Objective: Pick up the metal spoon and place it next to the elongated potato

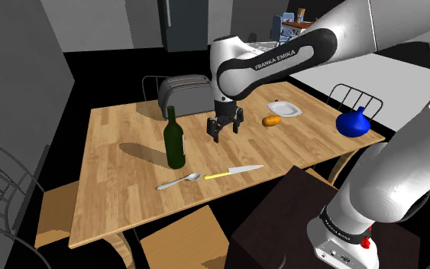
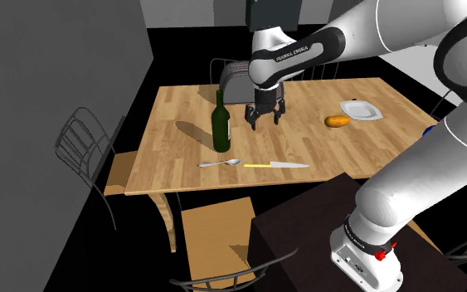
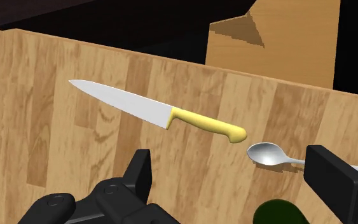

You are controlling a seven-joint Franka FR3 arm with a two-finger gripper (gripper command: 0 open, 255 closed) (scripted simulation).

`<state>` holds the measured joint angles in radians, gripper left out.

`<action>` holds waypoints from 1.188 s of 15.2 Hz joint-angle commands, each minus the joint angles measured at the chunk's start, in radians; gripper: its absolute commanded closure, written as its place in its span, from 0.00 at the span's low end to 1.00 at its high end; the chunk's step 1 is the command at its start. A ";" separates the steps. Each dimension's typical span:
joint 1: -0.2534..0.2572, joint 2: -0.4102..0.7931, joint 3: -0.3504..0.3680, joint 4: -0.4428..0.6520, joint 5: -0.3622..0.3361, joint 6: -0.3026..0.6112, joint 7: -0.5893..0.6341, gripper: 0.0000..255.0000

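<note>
black two-finger gripper [image 1: 225, 130] hanging released, empty | shiny metal spoon [image 3: 268, 154] hiding its handle behind a finger [image 3: 336, 183] | dark green bottle [image 3: 279, 213] showing cut off | white arm [image 1: 274, 59] reading FRANKA EMIKA

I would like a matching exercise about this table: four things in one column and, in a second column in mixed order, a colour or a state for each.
Things
1. spoon
2. knife
3. potato
4. bottle

Descriptions
A. dark green, stands upright
B. orange-brown, lies beside the white plate
C. has a yellow handle
D. grey, lies flat with its bowl toward the knife's handle

Pairs: 1-D, 2-C, 3-B, 4-A
</note>
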<state>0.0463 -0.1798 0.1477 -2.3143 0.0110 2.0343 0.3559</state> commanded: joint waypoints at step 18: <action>0.097 0.772 0.018 0.474 -0.106 0.119 0.262 0.00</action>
<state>0.1357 0.5444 0.1692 -1.8801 -0.0906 2.1553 0.6082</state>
